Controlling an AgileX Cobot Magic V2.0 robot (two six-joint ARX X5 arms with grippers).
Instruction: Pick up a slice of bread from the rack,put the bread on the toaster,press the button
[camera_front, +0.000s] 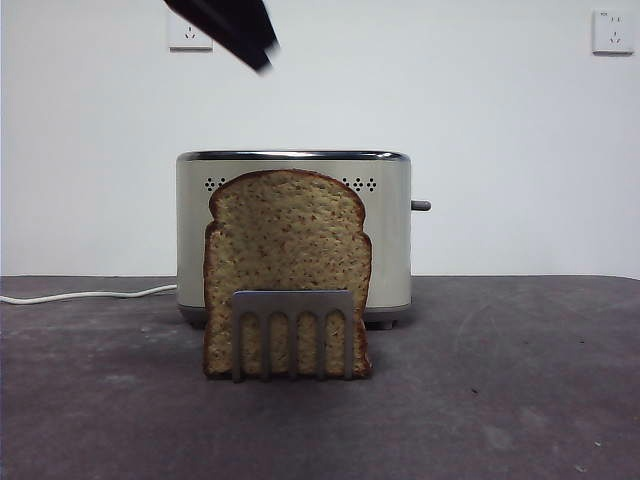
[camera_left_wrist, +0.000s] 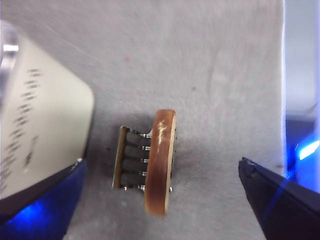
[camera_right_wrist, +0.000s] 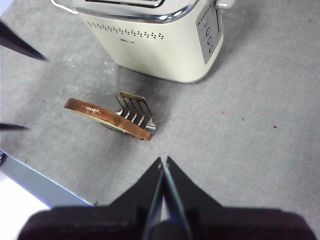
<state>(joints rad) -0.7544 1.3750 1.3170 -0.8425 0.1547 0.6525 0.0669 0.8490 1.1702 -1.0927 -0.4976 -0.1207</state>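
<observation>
The slice of bread stands upright in the rack, in front of the toaster. The button sticks out of the toaster's right side. My left gripper is open wide, high above the bread and rack, with one jaw on each side and touching neither. Its black tip shows at the top of the front view. My right gripper is shut and empty, held back above the table, apart from the bread, rack and toaster.
A white cord runs left from the toaster along the table. Two wall sockets are on the white wall behind. The table's edge lies in front of the bread on the near side.
</observation>
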